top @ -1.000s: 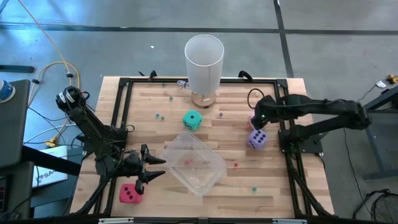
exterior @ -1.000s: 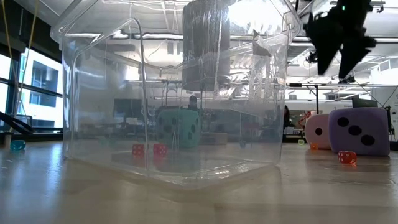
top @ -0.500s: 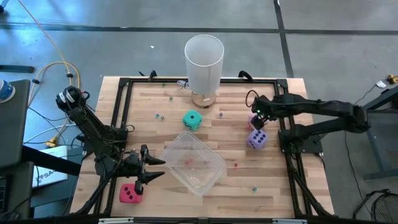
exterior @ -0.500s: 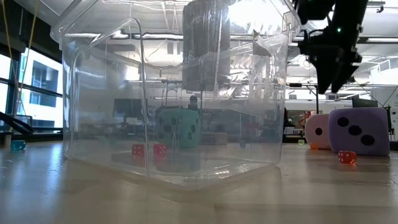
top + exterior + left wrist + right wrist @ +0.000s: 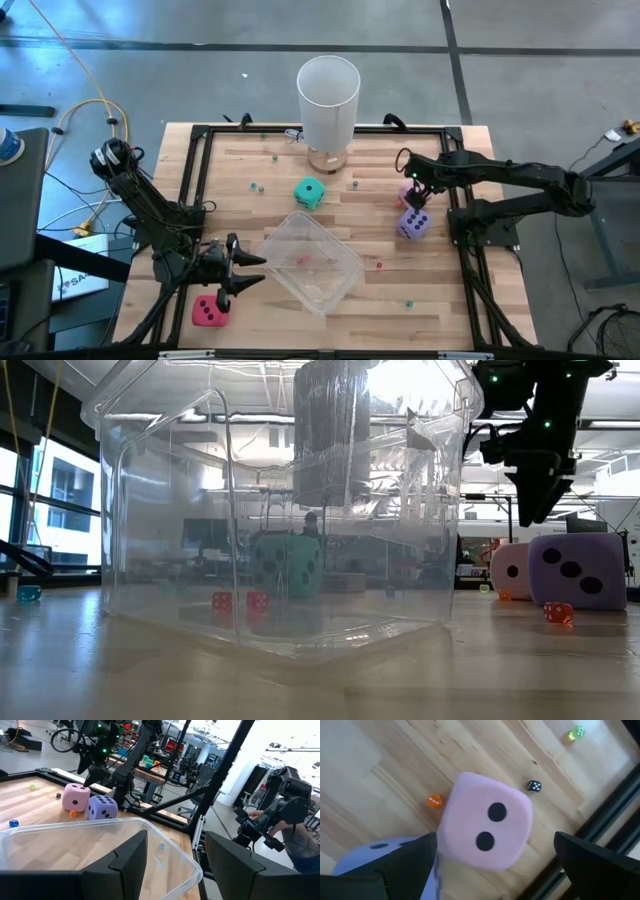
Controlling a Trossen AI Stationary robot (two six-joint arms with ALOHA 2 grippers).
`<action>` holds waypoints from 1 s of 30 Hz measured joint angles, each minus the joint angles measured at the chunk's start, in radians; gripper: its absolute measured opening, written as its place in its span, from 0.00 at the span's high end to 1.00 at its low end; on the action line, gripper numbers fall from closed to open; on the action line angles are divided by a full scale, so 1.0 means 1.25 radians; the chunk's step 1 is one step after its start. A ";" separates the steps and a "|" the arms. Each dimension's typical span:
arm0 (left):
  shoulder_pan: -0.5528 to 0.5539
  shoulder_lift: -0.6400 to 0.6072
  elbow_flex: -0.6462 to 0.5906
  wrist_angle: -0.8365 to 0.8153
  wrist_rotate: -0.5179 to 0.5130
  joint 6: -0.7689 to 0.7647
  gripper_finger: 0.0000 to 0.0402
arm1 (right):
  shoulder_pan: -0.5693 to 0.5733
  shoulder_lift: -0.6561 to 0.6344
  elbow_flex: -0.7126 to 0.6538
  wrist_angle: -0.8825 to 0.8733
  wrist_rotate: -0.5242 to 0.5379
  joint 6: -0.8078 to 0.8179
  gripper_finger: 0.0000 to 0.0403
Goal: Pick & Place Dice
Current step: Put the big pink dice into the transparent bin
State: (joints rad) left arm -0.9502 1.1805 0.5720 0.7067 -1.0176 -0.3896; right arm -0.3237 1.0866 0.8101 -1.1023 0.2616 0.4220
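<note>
The pink die [image 5: 406,194] rests on the table at the right, with the purple die [image 5: 413,224] just nearer. My right gripper [image 5: 414,184] hangs open above the pink die [image 5: 485,827], one finger to each side and clear of it. In the low view my right gripper [image 5: 540,495] points down over the pink die [image 5: 510,570]. The teal die [image 5: 309,193] sits mid-table. The red die [image 5: 208,311] lies at the front left, near my open, empty left gripper [image 5: 246,272].
A clear plastic container [image 5: 315,262] stands mid-table with tiny beads in it. A white cylinder [image 5: 328,95] stands at the far edge. Small coloured beads [image 5: 434,801] lie scattered on the wood. A black frame [image 5: 195,190] rims the table.
My right gripper has turned at the wrist and come down a little over the pink die. The dice have not moved.
</note>
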 joint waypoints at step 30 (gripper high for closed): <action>0.001 0.000 0.000 -0.024 -0.005 0.000 0.52 | -0.069 0.000 -0.049 0.082 -0.050 -0.027 0.03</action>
State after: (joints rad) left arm -0.9493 1.1805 0.5724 0.6769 -1.0245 -0.3893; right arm -0.4095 1.0870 0.7494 -0.9992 0.1993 0.3879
